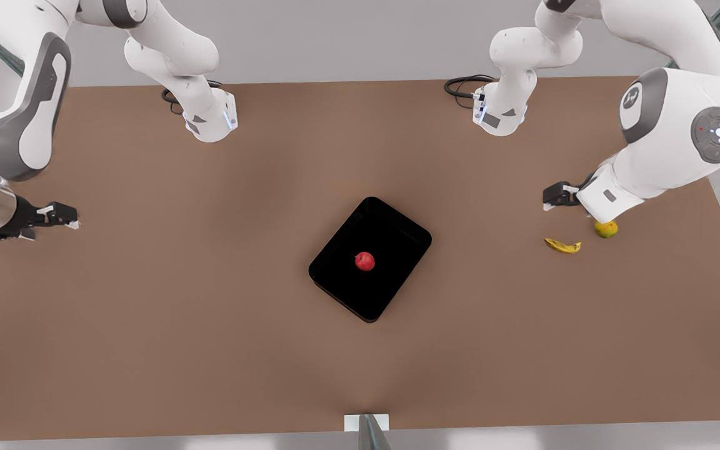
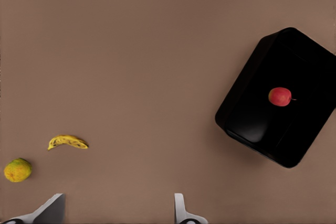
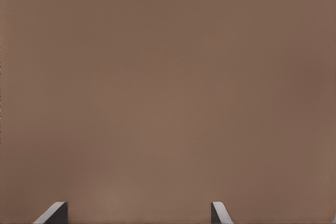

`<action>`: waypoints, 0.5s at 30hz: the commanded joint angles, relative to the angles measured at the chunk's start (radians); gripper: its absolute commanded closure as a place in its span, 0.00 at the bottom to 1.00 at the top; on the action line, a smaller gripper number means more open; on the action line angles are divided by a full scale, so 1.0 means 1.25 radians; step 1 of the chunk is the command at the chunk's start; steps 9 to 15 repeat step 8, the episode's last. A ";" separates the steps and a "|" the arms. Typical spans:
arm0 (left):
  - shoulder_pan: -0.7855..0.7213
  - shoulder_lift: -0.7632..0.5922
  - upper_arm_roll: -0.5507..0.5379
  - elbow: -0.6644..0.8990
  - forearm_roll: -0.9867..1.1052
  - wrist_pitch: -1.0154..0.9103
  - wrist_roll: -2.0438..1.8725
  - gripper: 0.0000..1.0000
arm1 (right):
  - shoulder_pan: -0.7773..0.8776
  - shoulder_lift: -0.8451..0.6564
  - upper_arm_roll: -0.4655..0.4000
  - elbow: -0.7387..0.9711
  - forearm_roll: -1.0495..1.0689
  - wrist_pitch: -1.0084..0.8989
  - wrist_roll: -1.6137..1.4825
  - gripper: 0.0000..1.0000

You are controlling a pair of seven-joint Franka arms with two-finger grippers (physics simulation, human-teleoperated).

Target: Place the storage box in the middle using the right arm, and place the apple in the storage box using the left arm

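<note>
brown table [image 1: 147, 325] under grey wall. storage box [image 1: 397, 234] sits mid-table, turned askew; apple [image 1: 365, 261] lies inside, near its centre. left gripper [image 1: 557, 195] hangs above banana [image 1: 563, 246] and orange fruit [image 1: 606, 229], fingers spread, empty. right gripper [image 1: 60, 215] over bare table at front view's left, fingers apart, empty. box looks rigid, glossy, likely slippery: grip rim wall. apple firm, rolls; pinch across middle.

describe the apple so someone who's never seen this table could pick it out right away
Find the glossy black storage box in the middle of the brown table. The apple lies inside it, small, round and bright red, unlike the yellow banana and yellow-green fruit lying out on the table.
</note>
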 commanded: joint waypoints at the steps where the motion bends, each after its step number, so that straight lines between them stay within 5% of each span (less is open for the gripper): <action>1: 0.003 -0.007 -0.001 -0.013 0.032 0.005 0.000 0.00 | 0.001 0.000 0.000 0.000 0.000 0.000 0.000 0.00; 3: 0.001 -0.147 0.004 -0.225 0.031 0.123 0.024 0.00 | 0.000 0.000 0.000 -0.001 0.001 0.000 0.000 0.00; 15: 0.000 -0.124 0.004 -0.185 0.024 0.097 0.026 0.00 | -0.003 0.001 0.005 -0.001 0.001 0.001 0.000 0.00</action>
